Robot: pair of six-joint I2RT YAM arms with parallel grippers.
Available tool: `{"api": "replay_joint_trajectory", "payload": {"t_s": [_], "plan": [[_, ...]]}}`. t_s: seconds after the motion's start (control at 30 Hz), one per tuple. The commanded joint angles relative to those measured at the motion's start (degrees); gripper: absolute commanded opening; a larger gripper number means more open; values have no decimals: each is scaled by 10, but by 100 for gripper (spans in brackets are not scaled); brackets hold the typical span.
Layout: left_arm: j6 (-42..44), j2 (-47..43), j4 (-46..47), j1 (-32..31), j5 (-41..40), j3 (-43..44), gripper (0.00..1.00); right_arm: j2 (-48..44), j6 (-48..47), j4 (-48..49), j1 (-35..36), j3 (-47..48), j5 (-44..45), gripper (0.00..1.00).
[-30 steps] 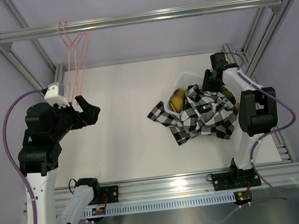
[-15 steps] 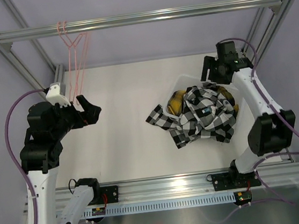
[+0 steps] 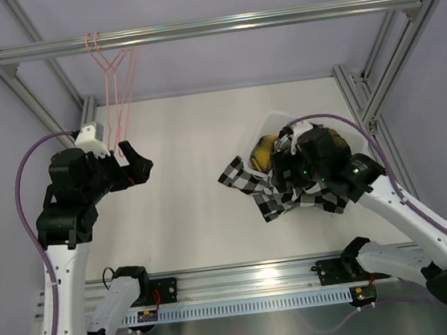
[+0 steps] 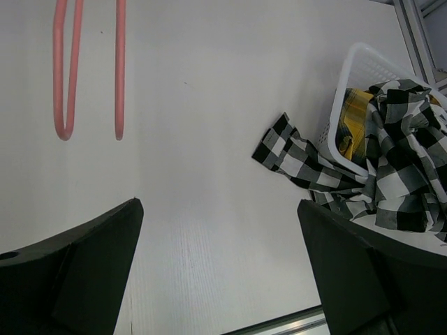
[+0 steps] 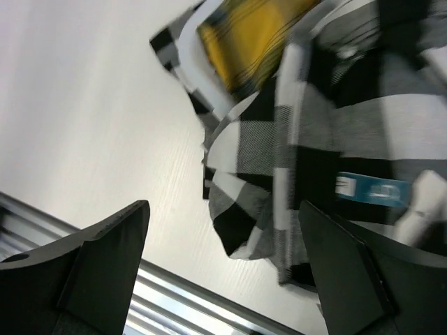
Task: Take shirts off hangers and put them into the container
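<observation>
— The shirts (image 3: 298, 183): where do we have them?

— Both at the white container (image 4: 342, 84), on the right side of the bench (image 3: 180, 140). The yellow-and-black shirt (image 3: 264, 151) lies inside it. The black-and-white shirt (image 3: 277, 198) is heaped on top and spills over the rim towards the middle of the bench, and one loose end (sleeve or tail, we cannot tell) lies flat on the bench just beside the container.

— And the hangers?

— The pink hangers (image 3: 112, 75) hang as bare wire from the grey rail (image 3: 208, 28) at the far left, well apart from the container.

— What do we make of the left fingers (image 4: 77, 272)?

— Spread wide, nothing between them. They hover above the bench near the lower ends of the hangers, touching neither.

— The right fingers (image 5: 98, 265)?

— Spread wide too, gripping nothing. Between them the wrist view looks down on black-and-white cloth with a blue label (image 5: 370, 187), and some yellow cloth shows further off. From above, the right arm (image 3: 388, 197) reaches over the heap and hides part of it. We cannot tell whether the fingers brush the cloth.
</observation>
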Motion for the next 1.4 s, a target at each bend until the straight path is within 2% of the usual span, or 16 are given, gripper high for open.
{"api": "replay_joint_trajectory", "payload": {"t_s": [0.0, 0.03, 0.07, 0.17, 0.33, 0.57, 0.83, 1.07, 1.2, 1.3, 1.37], "plan": [[10, 0, 31, 2, -21, -16, 99, 39, -35, 36, 116, -18, 69, 97], [10, -1, 31, 2, -22, -20, 99, 54, -35, 36, 117, -14, 83, 97], [9, -3, 33, 2, -25, -24, 99, 75, -47, 44, 166, -10, 92, 97], [3, -11, 33, 2, -29, -39, 99, 181, -65, 68, 212, 11, 98, 97], [8, -27, 22, 2, -33, -47, 99, 302, -133, 64, 224, 88, 106, 94], [21, -46, 2, 2, -35, -49, 99, 465, -289, -11, 223, 198, 140, 89], [30, -62, -7, 2, -26, -54, 99, 556, -341, -46, 194, 229, 120, 86], [28, -62, 2, 2, -7, -68, 99, 589, -341, -29, 175, 198, 103, 83], [27, -58, 8, 2, -2, -67, 99, 605, -330, -30, 174, 184, 84, 75], [27, -54, 9, 2, 0, -67, 99, 610, -319, -29, 174, 165, 78, 63], [28, -52, 9, 2, 1, -67, 99, 607, -307, -24, 174, 142, 73, 49]]}}
